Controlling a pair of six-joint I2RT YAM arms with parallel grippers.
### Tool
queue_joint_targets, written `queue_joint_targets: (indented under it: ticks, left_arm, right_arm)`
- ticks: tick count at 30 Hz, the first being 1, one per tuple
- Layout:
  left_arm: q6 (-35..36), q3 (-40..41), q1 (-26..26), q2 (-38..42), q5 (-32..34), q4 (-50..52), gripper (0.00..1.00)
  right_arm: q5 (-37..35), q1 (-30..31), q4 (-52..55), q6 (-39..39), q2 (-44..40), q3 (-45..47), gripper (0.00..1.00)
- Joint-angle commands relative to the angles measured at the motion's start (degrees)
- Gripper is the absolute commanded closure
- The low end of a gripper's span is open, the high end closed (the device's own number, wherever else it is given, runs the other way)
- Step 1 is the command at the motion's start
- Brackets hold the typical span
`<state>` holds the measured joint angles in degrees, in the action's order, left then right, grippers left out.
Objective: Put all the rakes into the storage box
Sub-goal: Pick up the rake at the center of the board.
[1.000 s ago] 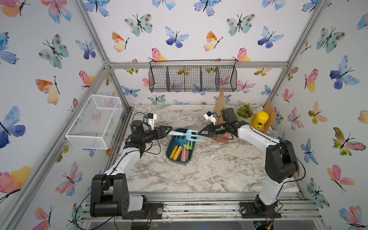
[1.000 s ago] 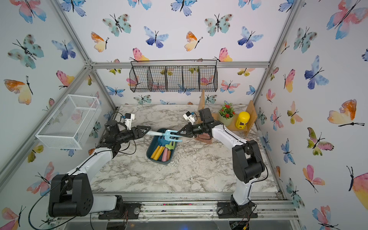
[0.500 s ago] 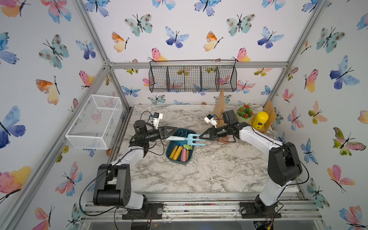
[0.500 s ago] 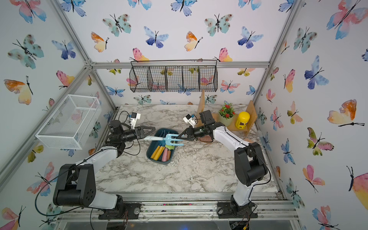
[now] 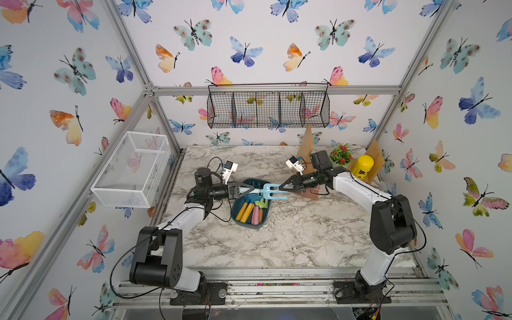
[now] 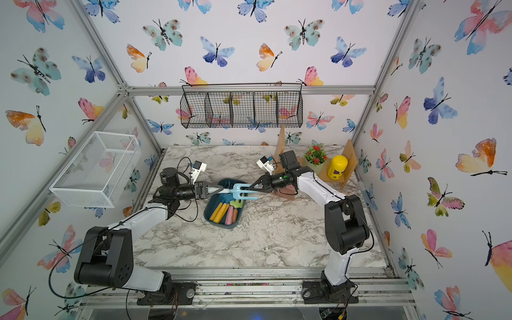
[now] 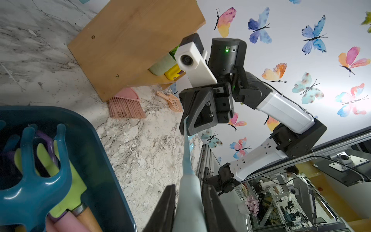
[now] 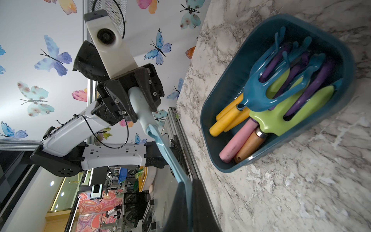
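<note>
**Sky-blue plastic rake (image 5: 273, 191) hangs between 2 grippers above the dark teal plastic storage box (image 5: 250, 225)**

In both top views the rake (image 6: 241, 191) lies roughly level in the air, clear of the grey-veined marble table (image 5: 304, 238). It crosses the far end of the storage box (image 6: 221, 225). Its handle points to the box's left-arm side, and its tines reach past the box's rim on the right-arm side.

The left gripper (image 5: 250, 189) has its fingers (image 7: 166, 209) pressed against 2 sides of the pale handle, pinching it. The left wrist view shows the handle filling the gap between them. The right gripper (image 5: 282, 188) has its fingers (image 8: 202, 200) pressed together on the thin rake head, pinching it at the tine end. The 2 grippers face each other across the box's far end, joined only by the rake.

Inside the storage box (image 8: 220, 160) lie other toy garden tools:
- a dark teal claw rake (image 8: 259, 100), resting on a lime green tool (image 8: 281, 120)
- purple prongs (image 8: 319, 80) beneath them
- yellow handles (image 8: 226, 118), a pink handle (image 8: 236, 140) and a wooden handle (image 8: 251, 146), pointing toward the box's near end

The box rests flat on the table.
</note>
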<state>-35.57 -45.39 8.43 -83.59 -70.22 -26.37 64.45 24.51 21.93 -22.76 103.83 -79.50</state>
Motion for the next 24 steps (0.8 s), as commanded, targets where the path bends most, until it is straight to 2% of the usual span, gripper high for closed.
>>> queue_joint_targets:
  ticks: [1,2,4,6,7,11,17,20,24]
  left_arm:
    - [2.96,-0.67,1.43,-0.62,0.71,2.82,1.00]
    - [2.88,-0.54,1.42,-0.69,1.10,2.81,1.00]
    - [2.62,-0.67,1.43,-0.94,2.19,2.78,1.00]
    - [2.62,-0.97,1.33,-1.31,4.46,3.50,1.00]
    - [2.36,-1.13,1.22,-1.60,5.50,3.60,1.00]
    - [-1.33,-1.38,-0.25,-2.17,11.54,1.72,1.00]
    - [-15.35,0.98,-5.61,-1.63,17.18,-12.24,1.00]
    - [-17.41,0.62,-6.32,-0.99,21.08,-13.07,1.00]
    - [-19.23,0.11,-4.22,-0.20,24.79,-13.39,1.00]
  right_arm:
    - [0.36,1.33,1.12,0.52,0.02,-3.14,0.92]
    - [-0.32,1.33,1.87,1.22,-0.03,-3.42,0.84]
    - [-2.92,1.26,2.17,1.58,-0.82,-3.55,0.57]
    - [-5.96,1.24,1.15,0.82,-1.64,-3.31,0.44]
    - [-7.49,1.09,0.02,-0.22,-2.10,-2.84,0.41]
    - [-10.78,-0.45,-8.43,-7.24,-4.46,1.99,0.36]
    - [-15.31,-5.05,-21.00,-17.40,-10.02,12.75,0.35]
    - [-14.86,-5.09,-27.22,-21.04,-11.71,16.99,0.35]
    - [-11.23,-4.96,-42.62,-31.73,-11.12,23.33,0.35]
